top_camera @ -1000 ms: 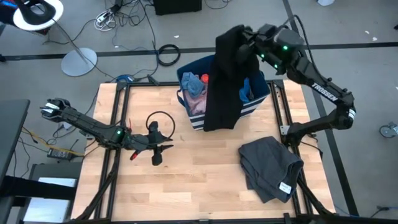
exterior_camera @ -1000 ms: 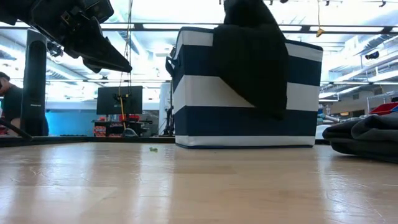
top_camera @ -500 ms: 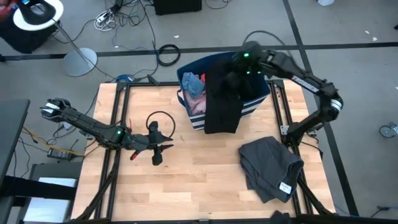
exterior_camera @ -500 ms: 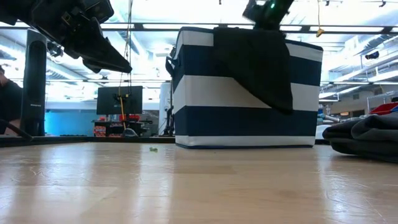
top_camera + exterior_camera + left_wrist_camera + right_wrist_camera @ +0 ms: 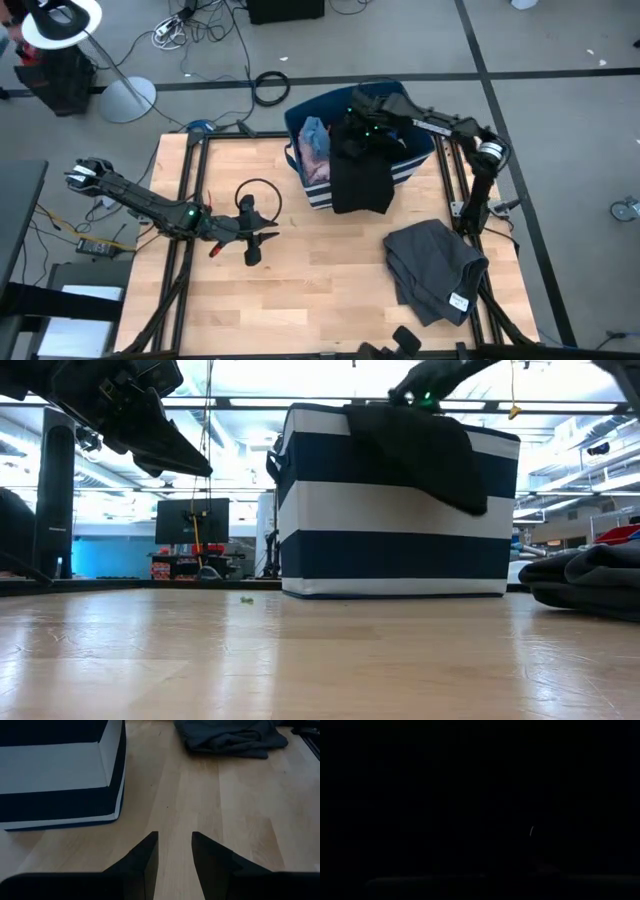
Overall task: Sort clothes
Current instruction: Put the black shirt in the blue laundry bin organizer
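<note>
- Your right gripper [image 5: 362, 118], clenched on the limp black cloth garment [image 5: 360, 172], sits over the navy white-striped fabric bin [image 5: 312, 188]; the cloth drapes down the bin's front wall.
- Expect light, floppy, trailing fabric; bunch it near the rim.
- Your left gripper [image 5: 252, 238] waits parted above the wooden table [image 5: 300, 290].

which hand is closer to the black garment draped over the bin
Right. The right hand is over the bin, at the black garment. The left hand is out over the table, well apart from it.
</note>
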